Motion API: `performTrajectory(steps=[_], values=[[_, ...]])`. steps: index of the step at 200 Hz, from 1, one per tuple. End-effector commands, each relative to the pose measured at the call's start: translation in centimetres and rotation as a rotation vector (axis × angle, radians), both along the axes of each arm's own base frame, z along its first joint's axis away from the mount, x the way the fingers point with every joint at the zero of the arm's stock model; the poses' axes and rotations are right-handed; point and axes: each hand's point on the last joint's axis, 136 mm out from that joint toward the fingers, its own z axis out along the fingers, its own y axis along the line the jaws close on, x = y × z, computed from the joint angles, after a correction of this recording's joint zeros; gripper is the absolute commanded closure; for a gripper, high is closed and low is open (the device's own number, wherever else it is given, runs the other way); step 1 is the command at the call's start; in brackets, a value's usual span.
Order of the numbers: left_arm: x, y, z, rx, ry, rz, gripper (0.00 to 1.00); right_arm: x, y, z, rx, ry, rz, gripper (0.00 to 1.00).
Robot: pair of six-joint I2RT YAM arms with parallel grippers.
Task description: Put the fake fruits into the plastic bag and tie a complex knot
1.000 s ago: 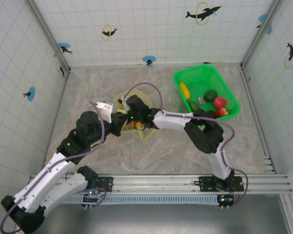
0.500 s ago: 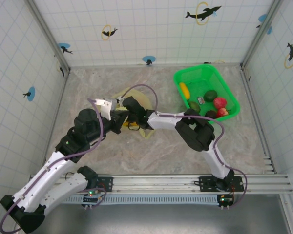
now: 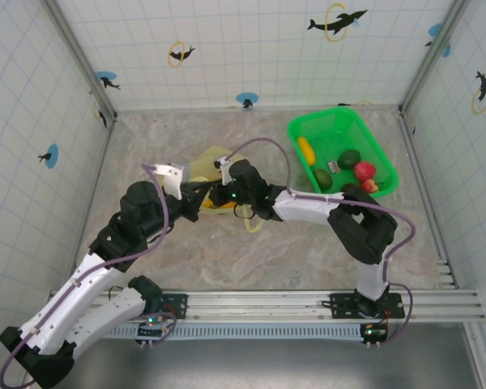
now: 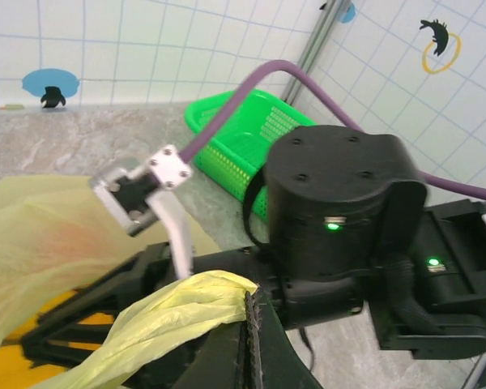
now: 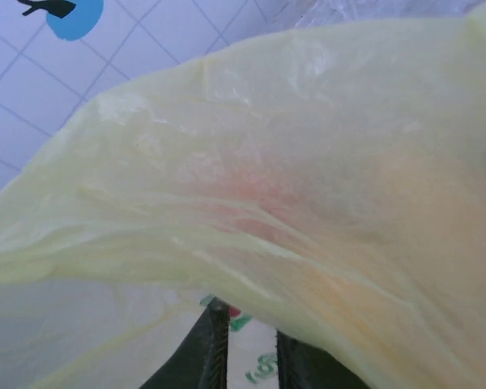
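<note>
Loading looked unfinished — left gripper (image 4: 249, 324) clamped shut on the thin pale-yellow plastic bag (image 4: 170, 312); right gripper (image 5: 245, 348) nearly closed, hold unclear. Next called for spreading the mouth for small glossy plastic fruits (image 3: 364, 170) lying in the green plastic tray (image 3: 324, 116).

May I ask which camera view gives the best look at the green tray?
The top external view: the whole green tray is seen from above, with fruits inside. The left wrist view catches part of its wall behind a purple cable.
</note>
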Motion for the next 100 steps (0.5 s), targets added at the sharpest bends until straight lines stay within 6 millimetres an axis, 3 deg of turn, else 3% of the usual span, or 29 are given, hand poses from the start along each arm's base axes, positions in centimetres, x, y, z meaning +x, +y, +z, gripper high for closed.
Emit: performTrajectory(steps=[1,35,60,100], values=[[0.0,0.4,1.4,0.007,-0.036,0.018,1.0,-1.0,-0.8,1.3,0.01,-0.046,0.026,0.81],[0.3,0.6,1.8,0.012,-0.04,0.041,1.0,-2.6,-2.1,3.3,0.023,-0.091,0.078,0.82],[0.6,1.0,1.9,0.018,-0.049,0.065,1.0,-3.0,-4.0,5.1,0.064,-0.117,0.074,0.77],[0.9,1.5,1.8,0.038,-0.055,0.093,1.0,-4.0,-7.3,9.8,0.173,-0.201,0.074,0.69]])
